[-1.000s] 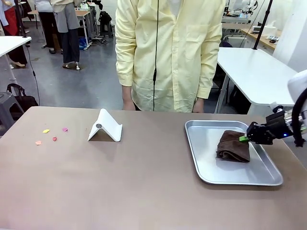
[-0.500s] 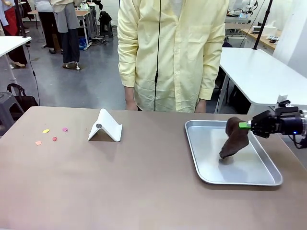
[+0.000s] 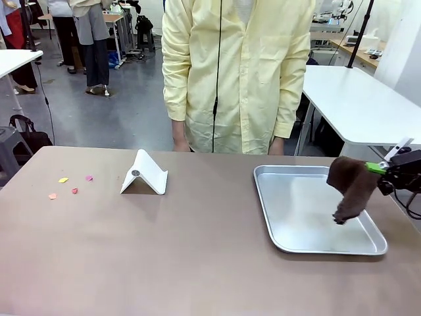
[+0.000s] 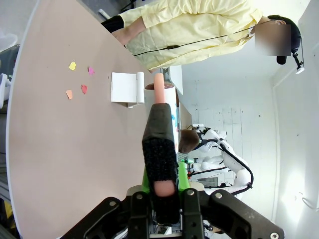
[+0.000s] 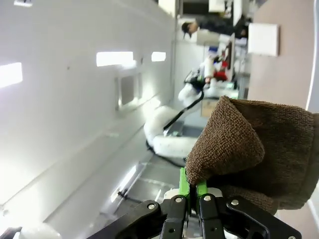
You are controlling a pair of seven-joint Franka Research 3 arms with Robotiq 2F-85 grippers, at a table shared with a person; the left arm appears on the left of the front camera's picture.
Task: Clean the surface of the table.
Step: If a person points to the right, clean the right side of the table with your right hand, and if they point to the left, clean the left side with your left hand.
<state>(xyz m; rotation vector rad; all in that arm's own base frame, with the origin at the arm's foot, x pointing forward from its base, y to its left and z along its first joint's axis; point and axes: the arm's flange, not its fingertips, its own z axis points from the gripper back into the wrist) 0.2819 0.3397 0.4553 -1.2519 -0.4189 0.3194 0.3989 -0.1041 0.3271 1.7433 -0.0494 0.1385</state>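
Note:
The brown table [image 3: 197, 257] spreads across the front view. Several small coloured paper scraps [image 3: 69, 185] lie on it at the far left. At the right edge my right gripper [image 3: 380, 170] is shut on a brown cloth [image 3: 352, 187], which hangs in the air over the right side of the silver tray [image 3: 296, 207]. In the right wrist view the cloth [image 5: 259, 149] is pinched between the green pads [image 5: 183, 186]. My left gripper [image 4: 163, 199] is shut on a long dark tool [image 4: 159, 144] with pinkish ends, high above the table [image 4: 60, 149] and the scraps [image 4: 79, 82].
A white folded stand [image 3: 145, 174] sits left of centre on the table, also seen as the stand [image 4: 127, 88] in the left wrist view. A person in a yellow coat [image 3: 230, 72] stands at the far edge, hands down. A white table [image 3: 348, 99] stands behind on the right.
My right gripper has lifted the brown cloth off the tray floor and drawn it up and to the right; it now hangs free. Nothing else has moved.

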